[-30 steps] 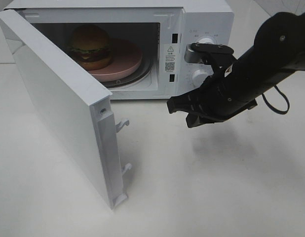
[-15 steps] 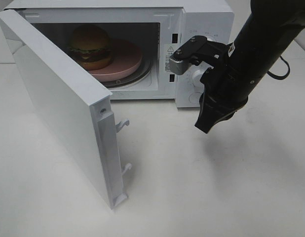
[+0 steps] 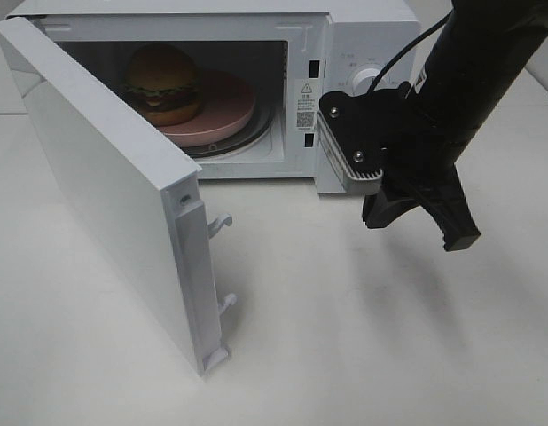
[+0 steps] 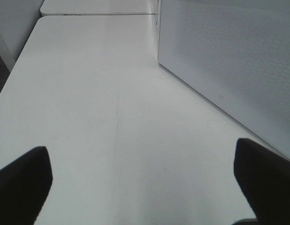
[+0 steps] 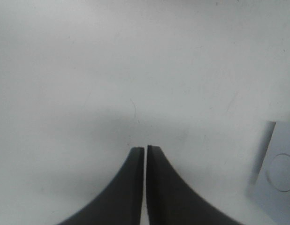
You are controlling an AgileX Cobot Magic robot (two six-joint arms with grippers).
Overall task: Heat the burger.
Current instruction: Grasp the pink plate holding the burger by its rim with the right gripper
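Observation:
The burger [image 3: 163, 84] sits on a round pink plate [image 3: 225, 111] inside the white microwave [image 3: 371, 27], toward the left of the cavity. The microwave's door [image 3: 105, 195] stands wide open to the left. My right gripper [image 3: 458, 238] hangs in front of the control panel, pointing down at the table; in the right wrist view its fingers [image 5: 131, 187] are almost touching with nothing between them, so the right gripper [image 5: 145, 149] is shut and empty. My left gripper [image 4: 142, 180] is open over bare table beside the door's mesh panel [image 4: 229, 56].
The open door juts out over the left half of the white table [image 3: 345, 337]. Two latch hooks [image 3: 221, 224] stick out from its free edge. The microwave's knobs [image 3: 373, 78] are partly hidden behind my right arm.
My right arm has swung its gripper from pointing left to pointing down, in front of the control panel. The burger, plate and door have not moved.

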